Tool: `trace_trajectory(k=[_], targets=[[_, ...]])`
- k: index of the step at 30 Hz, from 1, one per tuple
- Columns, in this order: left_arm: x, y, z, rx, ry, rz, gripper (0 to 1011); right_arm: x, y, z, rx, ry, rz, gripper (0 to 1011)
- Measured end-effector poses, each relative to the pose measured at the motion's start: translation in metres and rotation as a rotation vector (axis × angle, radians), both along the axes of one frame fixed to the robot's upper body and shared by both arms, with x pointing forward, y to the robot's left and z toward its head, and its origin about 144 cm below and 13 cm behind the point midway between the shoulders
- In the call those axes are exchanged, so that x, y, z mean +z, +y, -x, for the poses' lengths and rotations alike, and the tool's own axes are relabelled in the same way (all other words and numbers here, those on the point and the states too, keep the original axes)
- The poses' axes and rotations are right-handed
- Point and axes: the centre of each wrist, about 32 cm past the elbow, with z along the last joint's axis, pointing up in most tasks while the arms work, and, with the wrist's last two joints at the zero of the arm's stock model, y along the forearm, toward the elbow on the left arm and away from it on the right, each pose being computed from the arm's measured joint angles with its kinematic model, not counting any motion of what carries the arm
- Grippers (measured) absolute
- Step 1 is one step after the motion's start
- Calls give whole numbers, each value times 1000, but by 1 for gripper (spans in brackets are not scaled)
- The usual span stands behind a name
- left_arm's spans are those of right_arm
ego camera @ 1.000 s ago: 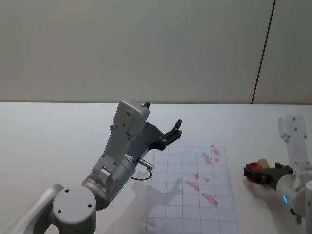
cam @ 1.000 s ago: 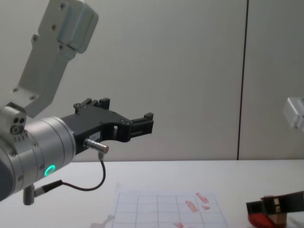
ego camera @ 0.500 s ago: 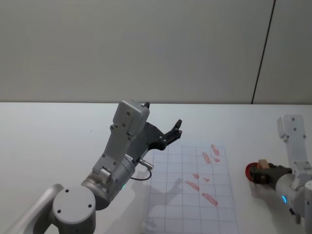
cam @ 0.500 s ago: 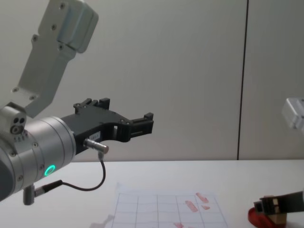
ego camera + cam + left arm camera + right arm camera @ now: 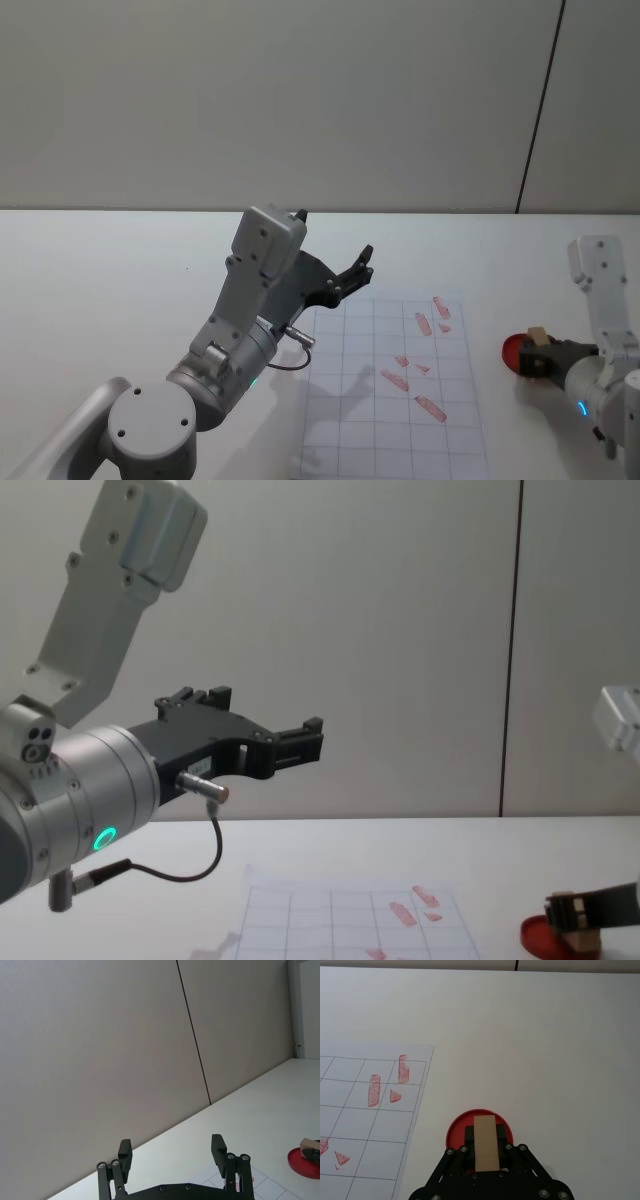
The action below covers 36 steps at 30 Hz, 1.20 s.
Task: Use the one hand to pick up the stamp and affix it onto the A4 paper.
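**Desk:** What is the right side doing?

**Operator:** I see the black 2-fingered right gripper (image 5: 485,1134) on the blue-ringed silver arm, low over the white table (image 5: 120,260). Its 2 fingers (image 5: 469,1136) are clenched against the long sides of the small tan wooden rectangular stamp (image 5: 485,1147).

**Desk:** And where is that stamp?

**Operator:** It stands upright in the flat round red ink pad (image 5: 456,1132), at the right of the table. From the chest camera I make out its tan end below the fingers, down at the dish. I cannot tell how hard it presses.

**Desk:** How close is the sheet?

**Operator:** The white, grid-printed A4 paper (image 5: 350,400) lies flat at the table's middle. The pad is near its right edge and apart from it. Several red oblong stamp marks (image 5: 374,1091) sit on the sheet's right half.

**Desk:** The other arm?

**Operator:** The black left gripper (image 5: 171,1142) on the green-ringed arm hangs high above the paper's far left corner. Its 2 fingers are spread wide, with nothing between them.
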Motion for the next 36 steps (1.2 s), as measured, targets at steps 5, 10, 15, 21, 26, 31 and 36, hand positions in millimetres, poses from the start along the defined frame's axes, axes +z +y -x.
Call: trace_trajectory(k=[5, 10, 15, 21, 26, 31, 36], targets=[[0, 0, 0, 0, 0, 0, 1002, 0, 0, 0, 0, 0, 0, 220], [0, 0, 0, 0, 0, 0, 1002, 0, 0, 0, 0, 1, 0, 220], [0, 0, 0, 0, 0, 0, 1002, 0, 0, 0, 0, 1, 0, 220], [0, 0, 0, 0, 0, 0, 1002, 0, 1, 0, 7, -1, -3, 220], [0, 0, 0, 0, 0, 0, 1002, 0, 3, -1, 21, -11, -7, 221], [0, 0, 0, 0, 0, 0, 1002, 0, 7, -2, 38, -26, -12, 220], [0, 0, 0, 0, 0, 0, 1002, 2, 11, -3, 53, -41, -14, 220]])
